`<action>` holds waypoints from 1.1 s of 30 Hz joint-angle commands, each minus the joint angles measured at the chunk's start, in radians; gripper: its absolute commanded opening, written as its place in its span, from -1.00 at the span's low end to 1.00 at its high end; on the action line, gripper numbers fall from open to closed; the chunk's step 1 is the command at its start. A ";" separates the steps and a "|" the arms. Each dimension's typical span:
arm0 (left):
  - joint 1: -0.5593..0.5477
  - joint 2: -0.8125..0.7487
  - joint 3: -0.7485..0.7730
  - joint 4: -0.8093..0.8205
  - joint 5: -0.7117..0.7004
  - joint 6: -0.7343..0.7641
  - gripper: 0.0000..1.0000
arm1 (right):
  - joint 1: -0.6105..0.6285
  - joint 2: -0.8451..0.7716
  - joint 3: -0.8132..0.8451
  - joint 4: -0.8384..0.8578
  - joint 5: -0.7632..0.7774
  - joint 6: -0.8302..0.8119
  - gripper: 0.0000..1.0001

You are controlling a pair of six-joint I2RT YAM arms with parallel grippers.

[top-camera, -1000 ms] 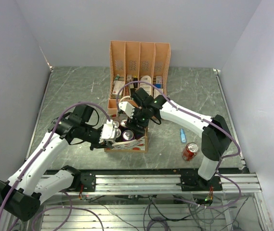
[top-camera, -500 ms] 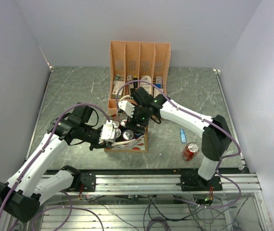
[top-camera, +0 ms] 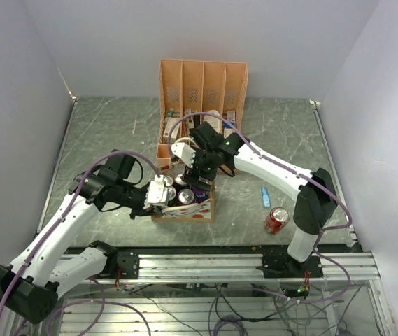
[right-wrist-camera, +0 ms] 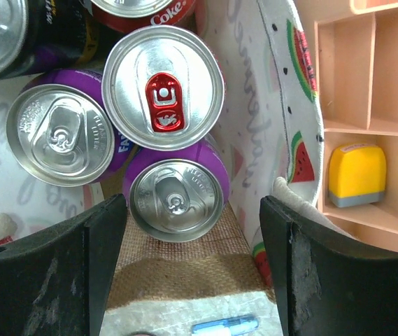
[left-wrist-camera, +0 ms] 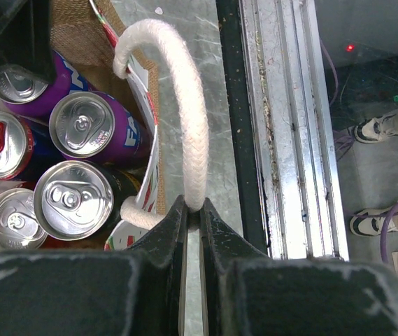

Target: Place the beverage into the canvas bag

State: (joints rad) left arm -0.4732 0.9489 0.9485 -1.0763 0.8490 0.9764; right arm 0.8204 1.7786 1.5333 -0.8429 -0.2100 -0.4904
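At the centre of the overhead frame, the small tan canvas bag [top-camera: 188,212] with watermelon print sits crowded with cans. We find the left gripper [left-wrist-camera: 193,210] clenched on its white rope handle [left-wrist-camera: 188,105]. The right gripper [right-wrist-camera: 192,203] is spread wide and empty over a purple aluminium can [right-wrist-camera: 175,199] inside the bag. A red soda can [top-camera: 277,220] stands outside, lower right. Risks, in our judgement:
- The finger at the wrist frame's right may snag the fabric wall on lifting.
- A tug on the handle may tip the bag.
- There is scant room for another can.
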 commanded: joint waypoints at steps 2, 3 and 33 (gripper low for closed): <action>-0.002 0.005 0.003 0.025 -0.023 0.016 -0.86 | -0.004 -0.054 0.064 -0.025 -0.010 -0.027 0.52; -0.002 0.004 0.002 0.024 -0.026 0.019 -0.86 | -0.003 -0.058 0.069 -0.029 -0.018 -0.029 0.52; 0.061 0.010 0.054 0.044 0.016 -0.056 -0.42 | -0.277 -0.548 -0.176 -0.097 -0.114 -0.030 0.56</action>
State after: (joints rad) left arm -0.4335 0.9432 0.9558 -1.0630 0.8371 0.9405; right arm 0.6113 1.3346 1.4231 -0.8974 -0.3042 -0.5140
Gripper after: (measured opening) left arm 0.268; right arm 0.775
